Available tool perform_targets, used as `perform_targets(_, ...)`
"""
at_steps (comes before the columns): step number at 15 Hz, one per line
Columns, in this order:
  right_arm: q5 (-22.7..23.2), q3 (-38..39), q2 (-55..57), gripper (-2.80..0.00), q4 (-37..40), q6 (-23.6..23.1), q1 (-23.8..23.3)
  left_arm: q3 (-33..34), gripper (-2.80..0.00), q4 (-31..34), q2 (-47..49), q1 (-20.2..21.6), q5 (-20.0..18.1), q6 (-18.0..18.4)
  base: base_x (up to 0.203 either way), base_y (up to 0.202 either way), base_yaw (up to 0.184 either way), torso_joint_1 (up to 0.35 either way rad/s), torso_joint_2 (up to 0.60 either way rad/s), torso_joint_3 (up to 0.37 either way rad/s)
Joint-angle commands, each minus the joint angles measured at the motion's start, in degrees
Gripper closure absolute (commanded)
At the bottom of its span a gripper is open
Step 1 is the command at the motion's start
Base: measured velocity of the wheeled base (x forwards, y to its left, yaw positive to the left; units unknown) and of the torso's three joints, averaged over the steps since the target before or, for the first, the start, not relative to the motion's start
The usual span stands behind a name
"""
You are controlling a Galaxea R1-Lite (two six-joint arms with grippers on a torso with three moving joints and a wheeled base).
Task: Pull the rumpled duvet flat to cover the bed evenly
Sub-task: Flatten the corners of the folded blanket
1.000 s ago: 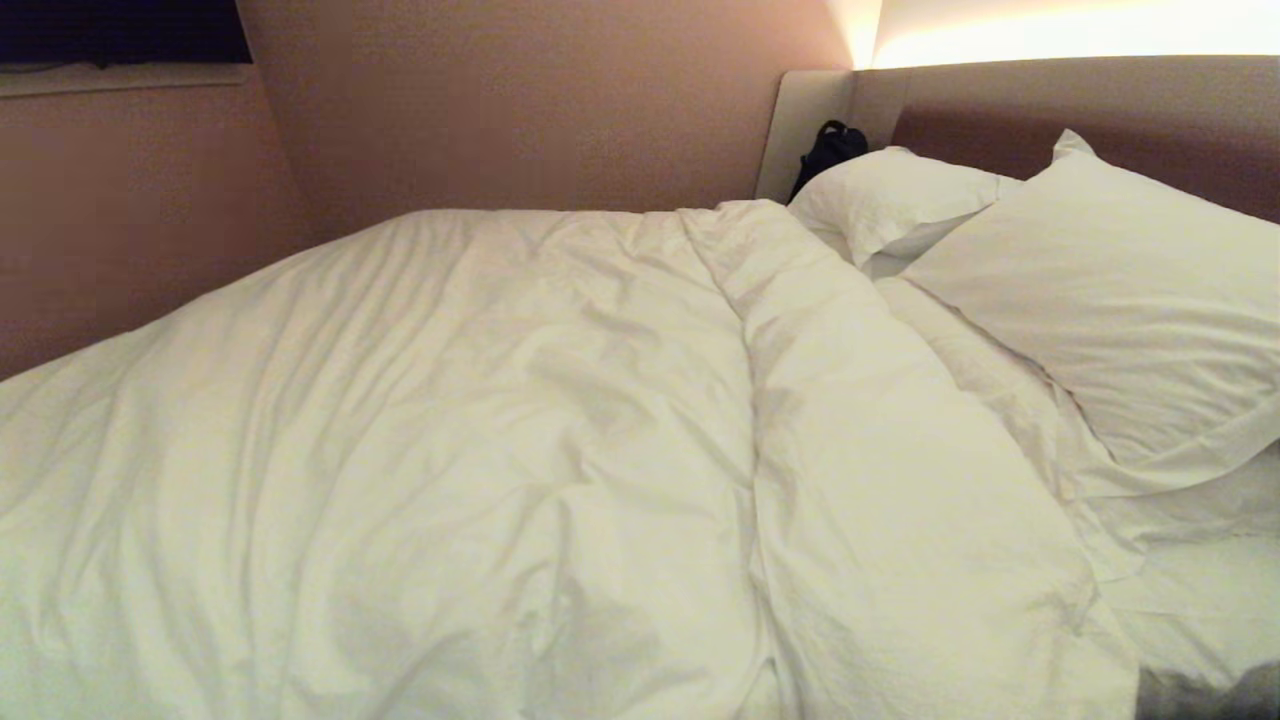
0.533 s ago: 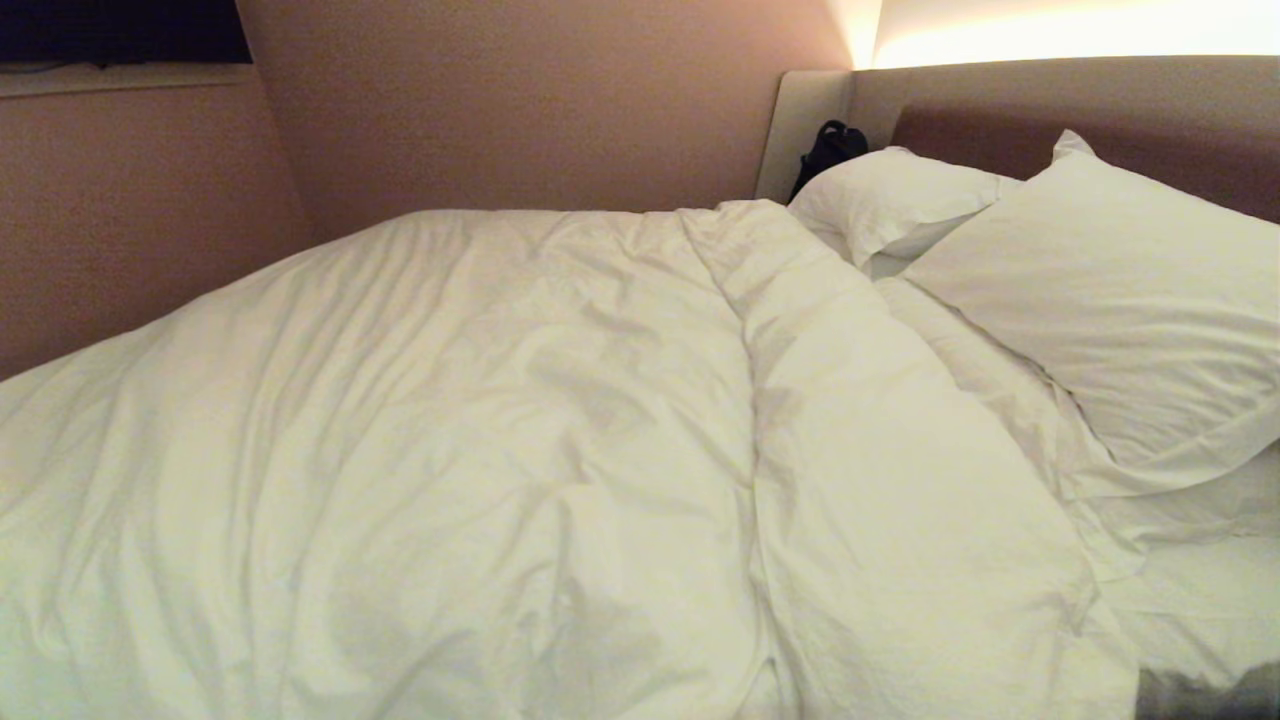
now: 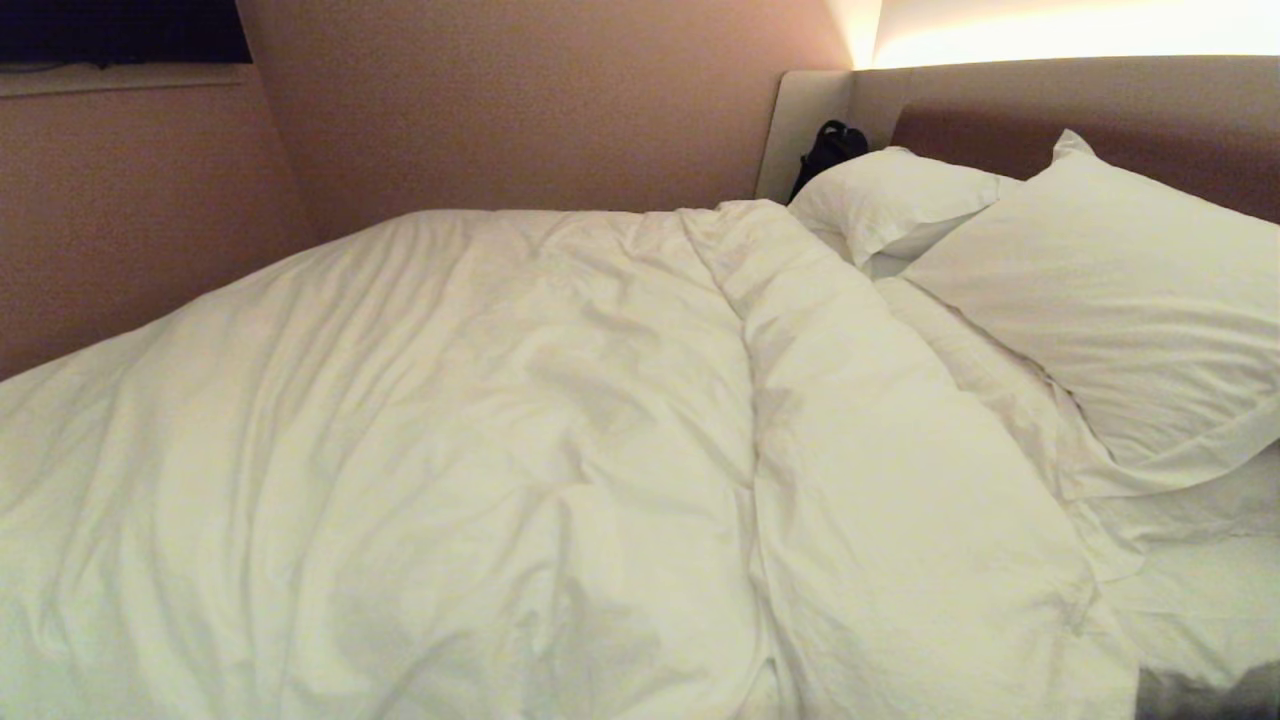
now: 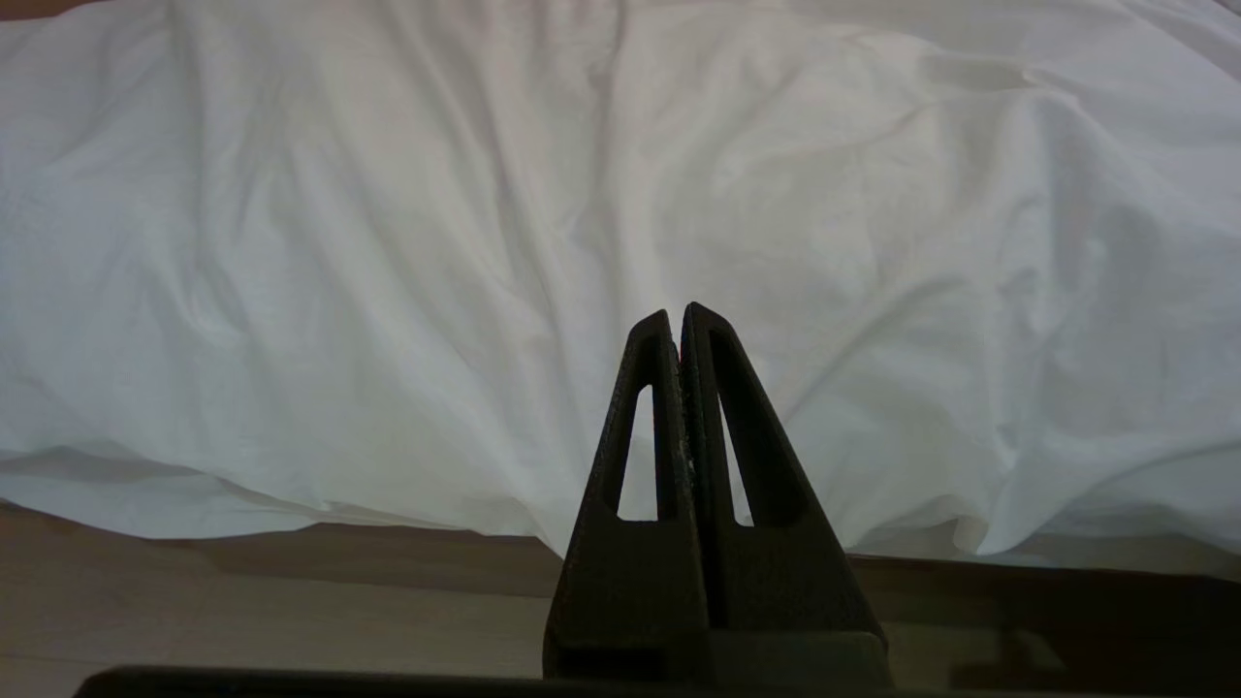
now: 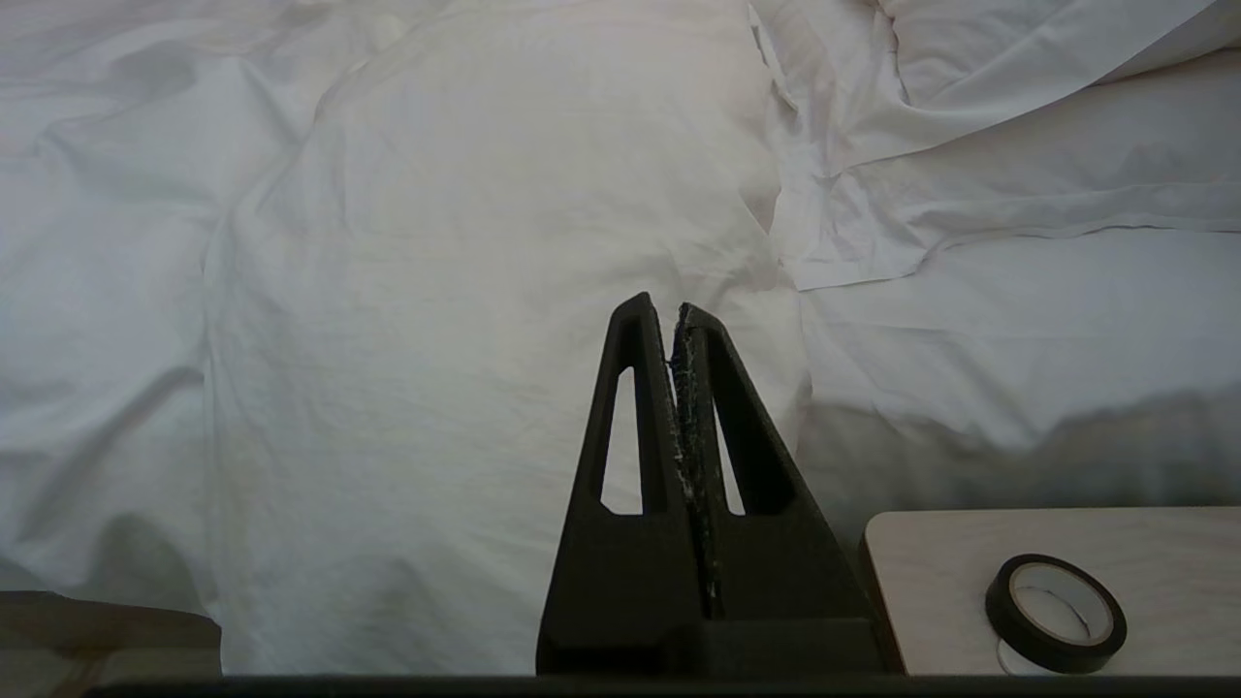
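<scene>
While both arms hung back off the bed's (image 3: 1190, 590) near side, I saw the duvet (image 3: 500, 450) spread creased over most of the mattress, its thick folded edge running up toward two pillows (image 3: 1100, 300) at the headboard (image 3: 1000, 100). My left gripper (image 4: 679, 315) was clenched on nothing, pointed at the duvet's hanging edge above the floor (image 4: 242, 601). My right gripper (image 5: 676, 308) was likewise pinched empty, facing the folded edge, a small table (image 5: 931, 582) with a tape roll (image 5: 1055, 613) beside it.

Creased white duvet (image 3: 480, 450) lies spread over the bed (image 3: 1200, 590), its near edge overhanging.
</scene>
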Motion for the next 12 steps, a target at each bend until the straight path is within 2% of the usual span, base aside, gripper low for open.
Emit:
perform_targets(1,-0.02,0.00,-0.07,0.00,-0.03,0.01,0.02,-0.04,0.00,0.00,-0.01,0.03,0.09,-0.08,0.000,0.000,0.000,0.000,0.00,0.000)
perform_targets(9,-0.02,0.00,-0.07,0.00,-0.03,0.01,0.02,-0.04,0.00,0.00,0.08,0.03,0.00,-0.87,0.000,0.000,0.000,0.000,0.00,0.000)
perform_targets(12,-0.02,0.00,-0.07,0.00,-0.03,0.01,0.02,-0.04,0.00,0.00,0.08,0.03,0.00,-0.90,0.004,0.113,-0.001,0.001,0.01,0.001)
